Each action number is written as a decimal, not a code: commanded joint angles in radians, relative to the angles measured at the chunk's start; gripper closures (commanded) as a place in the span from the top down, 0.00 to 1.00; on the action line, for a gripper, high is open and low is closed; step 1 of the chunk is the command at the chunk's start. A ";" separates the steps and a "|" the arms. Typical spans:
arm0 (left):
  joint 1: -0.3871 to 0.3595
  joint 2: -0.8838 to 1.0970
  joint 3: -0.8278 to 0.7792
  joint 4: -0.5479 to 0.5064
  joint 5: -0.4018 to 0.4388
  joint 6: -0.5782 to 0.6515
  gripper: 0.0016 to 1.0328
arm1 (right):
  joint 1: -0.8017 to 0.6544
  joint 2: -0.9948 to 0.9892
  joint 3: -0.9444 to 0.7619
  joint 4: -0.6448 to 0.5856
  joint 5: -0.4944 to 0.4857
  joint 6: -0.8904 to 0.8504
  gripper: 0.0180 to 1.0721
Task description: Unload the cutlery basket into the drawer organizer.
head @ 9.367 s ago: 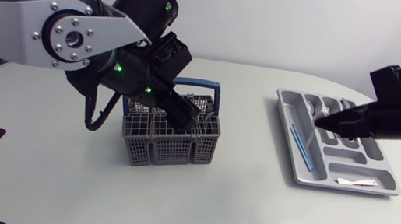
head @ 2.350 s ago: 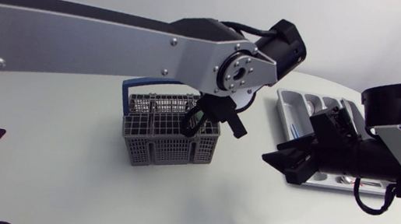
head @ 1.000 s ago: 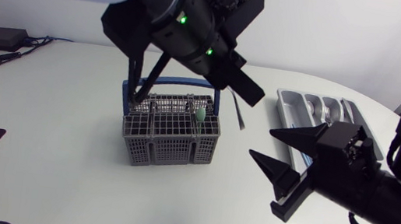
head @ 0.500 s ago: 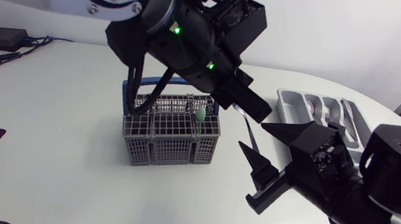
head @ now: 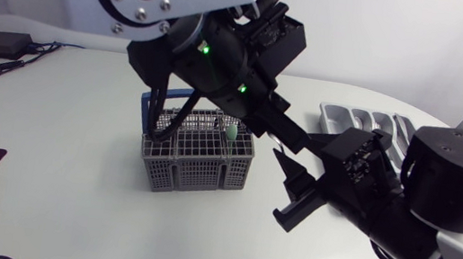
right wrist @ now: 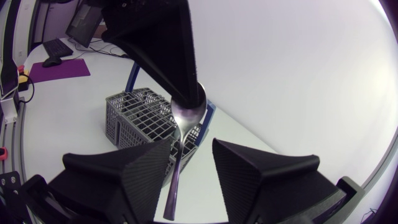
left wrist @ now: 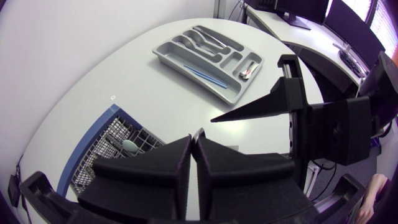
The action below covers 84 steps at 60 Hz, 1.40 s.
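Your left tool [left wrist: 193,140] clamps the spoon [right wrist: 186,113] by its bowl. The handle hangs inside the half-open right tool [right wrist: 191,144], over white counter [head: 67,202] between basket [head: 194,171] and organizer [head: 329,117].

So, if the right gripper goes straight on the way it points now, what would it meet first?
Most likely the spoon, which the left gripper holds by its bowl. Its handle hangs between the open fingers of the right gripper. Behind it stands the cutlery basket, though depth is hard to judge.

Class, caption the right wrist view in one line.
Left gripper holds a spoon, its handle hanging inside the open right gripper.
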 commanded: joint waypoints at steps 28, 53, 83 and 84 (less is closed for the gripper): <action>-0.015 0.017 -0.021 0.005 0.009 -0.020 0.03 | 0.028 0.031 0.033 0.007 0.020 -0.003 0.19; -0.020 0.017 -0.021 0.005 0.009 -0.020 0.03 | 0.045 0.037 0.028 -0.015 0.025 0.000 0.07; 0.020 -0.001 0.009 0.018 0.009 -0.044 0.75 | 0.054 -0.014 -0.010 -0.077 0.003 -0.017 0.07; 0.022 -0.003 0.009 0.021 0.009 -0.046 0.76 | 0.054 -0.015 -0.012 -0.080 0.002 -0.018 0.07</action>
